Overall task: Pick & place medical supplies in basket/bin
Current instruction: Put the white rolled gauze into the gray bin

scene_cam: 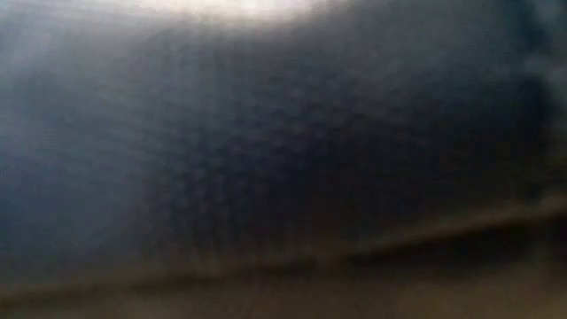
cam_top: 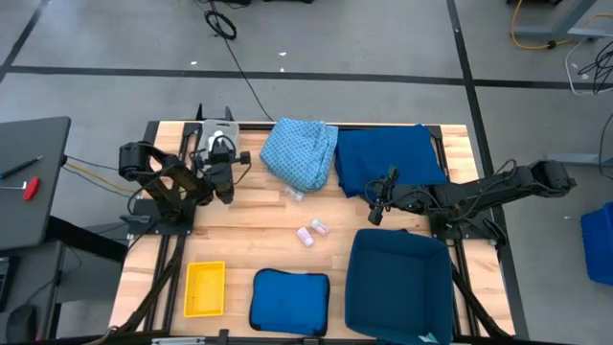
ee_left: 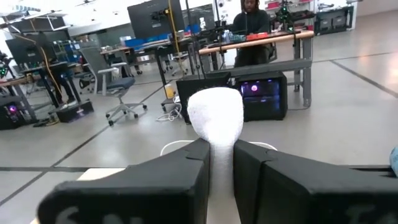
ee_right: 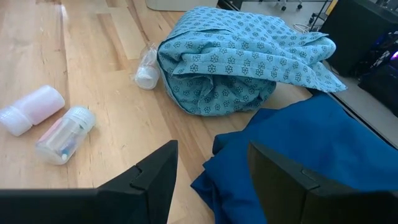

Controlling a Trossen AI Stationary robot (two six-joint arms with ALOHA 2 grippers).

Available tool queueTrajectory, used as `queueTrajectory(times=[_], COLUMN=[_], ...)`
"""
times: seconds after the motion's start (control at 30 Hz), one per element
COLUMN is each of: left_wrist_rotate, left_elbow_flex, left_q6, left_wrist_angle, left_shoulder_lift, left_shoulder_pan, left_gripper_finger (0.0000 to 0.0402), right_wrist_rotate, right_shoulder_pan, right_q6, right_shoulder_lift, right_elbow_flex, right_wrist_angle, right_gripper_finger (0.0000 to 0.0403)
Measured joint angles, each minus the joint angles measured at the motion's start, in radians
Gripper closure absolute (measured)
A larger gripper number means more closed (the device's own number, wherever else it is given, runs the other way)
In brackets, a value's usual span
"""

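Here, your left gripper (ee_left: 221, 165) is clamped on a white roll (ee_left: 216, 115), whose rounded end stands up between the two fingers (ee_left: 155, 183). In the high view that gripper (cam_top: 222, 182) sits over the table's far left part, near the grey tray (cam_top: 213, 129) at the far edge.

Your right gripper (ee_right: 208, 168) hangs with its jaws apart and nothing between them, over the near edge of the dark blue cloth (ee_right: 298, 162). From above it (cam_top: 376, 209) lies between that cloth (cam_top: 388, 158) and the blue bin (cam_top: 397, 283).

The light blue patterned cloth (cam_top: 302, 153) is bunched up just beside the dark one, on its left. A small clear bottle (ee_right: 147, 65) lies against its edge. Two more small bottles, a pale pink one (ee_right: 31, 109) and a clear one (ee_right: 65, 134), lie side by side on the bare wood near mid-table (cam_top: 312, 232).

Along the near edge you have the yellow basket (cam_top: 204, 288) at the left, a flat blue pad (cam_top: 289, 302) beside it, then the bin at the right.

The low view is filled by a dark blurred surface; you cannot tell what it is.
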Motion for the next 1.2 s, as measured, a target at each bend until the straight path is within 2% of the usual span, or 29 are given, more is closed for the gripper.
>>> queueTrajectory(times=[0.23, 0.53, 0.8, 1.0, 1.1, 1.2], left_wrist_rotate=[0.029, 0.000, 0.014, 0.245, 0.358, 0.412], left_elbow_flex=[0.001, 0.001, 0.001, 0.000, 0.000, 0.000], left_q6=[-0.104, 0.047, 0.054, -0.060, -0.216, -0.392], left_wrist_angle=[0.000, 0.066, 0.078, -0.040, -0.155, -0.294], left_shoulder_lift=[0.000, 0.000, 0.000, 0.001, 0.001, 0.001], left_shoulder_pan=[0.001, -0.006, -0.013, -0.028, -0.011, 0.023], left_gripper_finger=[0.0362, 0.0362, 0.0362, 0.0362, 0.0362, 0.0362], right_wrist_rotate=[0.000, 0.000, 0.000, 0.000, 0.000, 0.000], right_shoulder_pan=[0.000, 0.000, 0.000, 0.000, 0.000, 0.000], right_q6=[0.000, 0.005, 0.008, 0.008, 0.008, 0.008], right_shoulder_lift=[0.000, 0.000, 0.000, 0.000, 0.000, 0.000], right_elbow_flex=[0.000, 0.000, 0.000, 0.000, 0.000, 0.000], right_wrist_angle=[0.000, 0.000, -0.001, -0.004, -0.012, -0.013], right_gripper_finger=[0.0202, 0.0202, 0.0202, 0.0202, 0.0202, 0.0202])
